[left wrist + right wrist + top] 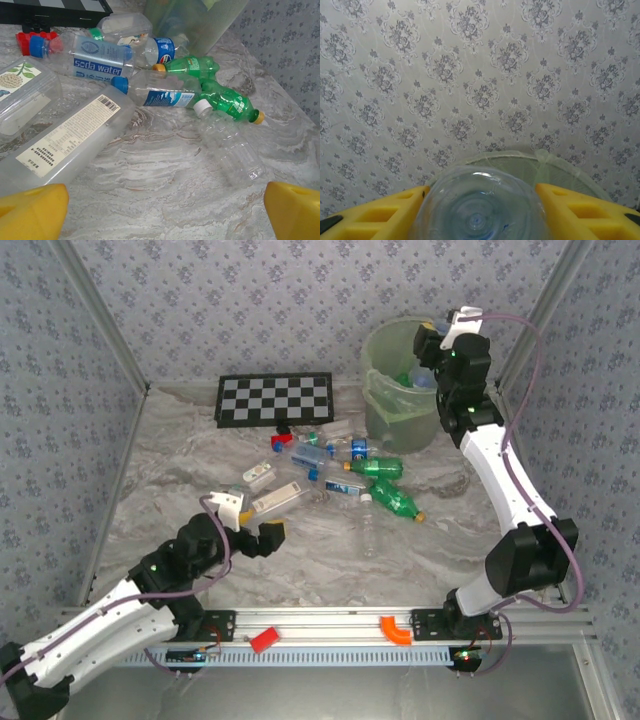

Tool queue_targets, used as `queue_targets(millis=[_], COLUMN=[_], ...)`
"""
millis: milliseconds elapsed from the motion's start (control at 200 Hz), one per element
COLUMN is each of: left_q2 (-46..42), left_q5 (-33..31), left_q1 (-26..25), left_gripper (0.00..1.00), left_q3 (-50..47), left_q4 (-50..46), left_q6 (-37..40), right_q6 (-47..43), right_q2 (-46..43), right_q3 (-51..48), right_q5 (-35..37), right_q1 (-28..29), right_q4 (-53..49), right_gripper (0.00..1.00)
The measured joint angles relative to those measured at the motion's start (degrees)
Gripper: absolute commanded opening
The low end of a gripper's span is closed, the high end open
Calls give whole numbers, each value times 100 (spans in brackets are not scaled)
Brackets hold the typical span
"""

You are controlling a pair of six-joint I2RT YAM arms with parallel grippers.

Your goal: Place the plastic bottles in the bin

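Step in hand: drop over the bin. The right tool [481, 216] is pinched on a clear bottle [480, 200], base towards the camera. The bin [555, 170] sits just beyond and below its fingers. The left tool [161, 209] is held spread and empty. Loose bottles [150, 92] lie on the worktop [165, 172] ahead of it, a white-labelled bottle [230, 147] nearest. Next move, as judged: the bottle is centred over the opening, then the right jaws are parted.

Right hand [425, 360] above bin [385, 420], bottles [378, 468] strewn on table [180, 470], left hand [250, 520] open nearby
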Motion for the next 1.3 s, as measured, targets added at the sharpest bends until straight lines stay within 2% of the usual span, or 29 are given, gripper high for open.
queue_targets(millis=[95,165,220,235,250,305,870,1149,1299], left_q2=[-87,-107,-107,-107,-107,-105,-85,273,551], left_q5=[-48,-63,-66,-66,-66,-66,-214,-603,-643], left_q1=[0,0,0,2,0,0,0,37,304], left_gripper=[100,100,100,100,100,100,100,100,100], left_q3=[-20,-22,-22,-22,-22,-22,-37,-44,-44], left_q4=[-72,-81,-98,-107,-116,-125,-210,-356,-372], left_q6=[2,0,2,0,0,0,-68,-153,-153], right_q6=[-28,-39,-68,-48,-72,-81,-136,48,249], right_q2=[0,0,0,0,0,0,-105,-1014,-1670], right_q3=[-33,-76,-94,-101,-103,-105,-170,-702,-1335], right_q5=[2,2,2,4,2,4,46,48,46], right_q1=[0,2,2,2,2,2,13,334,693], right_q4=[-2,-22,-63,-76,-96,-122,-380,-470,-446], right_gripper=[58,64,76,86,91,100,100,100,100])
